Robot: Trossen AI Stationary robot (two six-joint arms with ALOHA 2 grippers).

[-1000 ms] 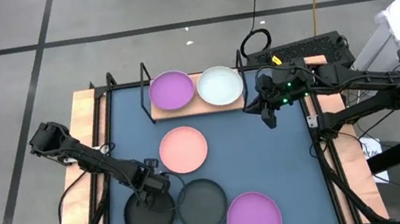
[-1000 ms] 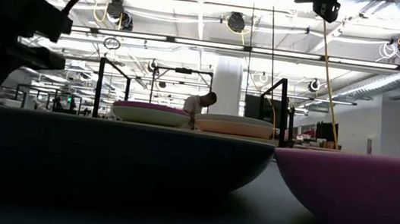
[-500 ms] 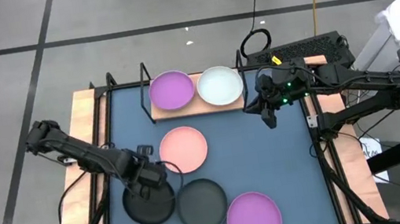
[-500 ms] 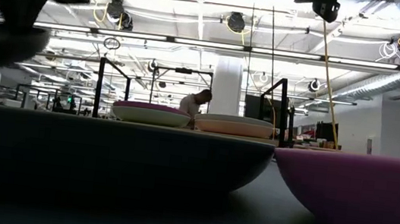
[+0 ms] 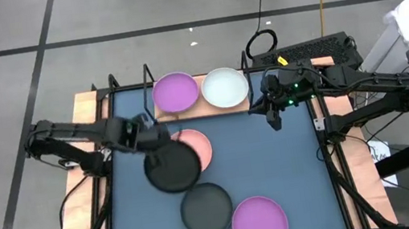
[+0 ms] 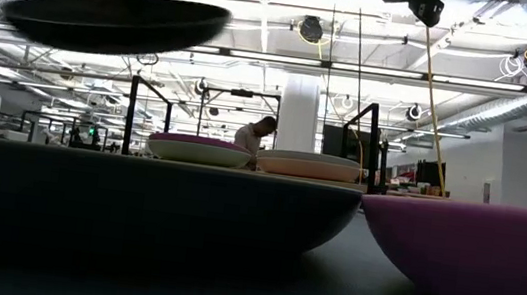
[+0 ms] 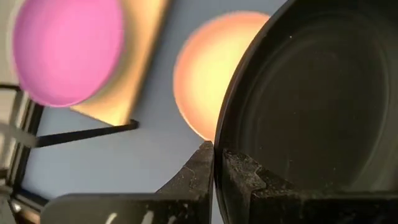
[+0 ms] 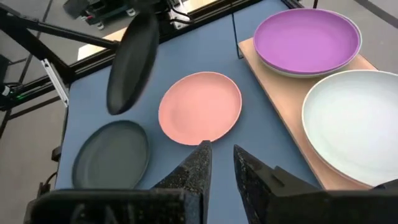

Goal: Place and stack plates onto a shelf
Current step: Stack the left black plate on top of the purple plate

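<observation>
From above, the left gripper point(image 5: 145, 133) pinches the rim of a dark grey plate point(image 5: 172, 166) and holds it in the air, partly over the pink plate point(image 5: 197, 146); the left wrist view alone shows the two fingers point(image 7: 200, 169) pressed on either side of that rim, and the low view alone shows the plate point(image 6: 116, 21) hanging well above the surface, nearly level. The right gripper point(image 5: 273, 117) hovers off the shelf's right end, its fingers point(image 8: 194, 167) a narrow gap apart with nothing between them. On the shelf point(image 5: 165, 114), a purple plate point(image 5: 175, 92) and a whitish plate point(image 5: 225, 87) sit side by side, filling the board from end to end. A second dark grey plate point(image 5: 206, 208) and a second purple plate point(image 5: 259, 222) lie touching near the front edge of the blue mat point(image 5: 293, 166), whose right half is otherwise bare. Beyond the table, the low view looks into a bright hall with ceiling lamps, where a person point(image 6: 259, 132) sits far off.
</observation>
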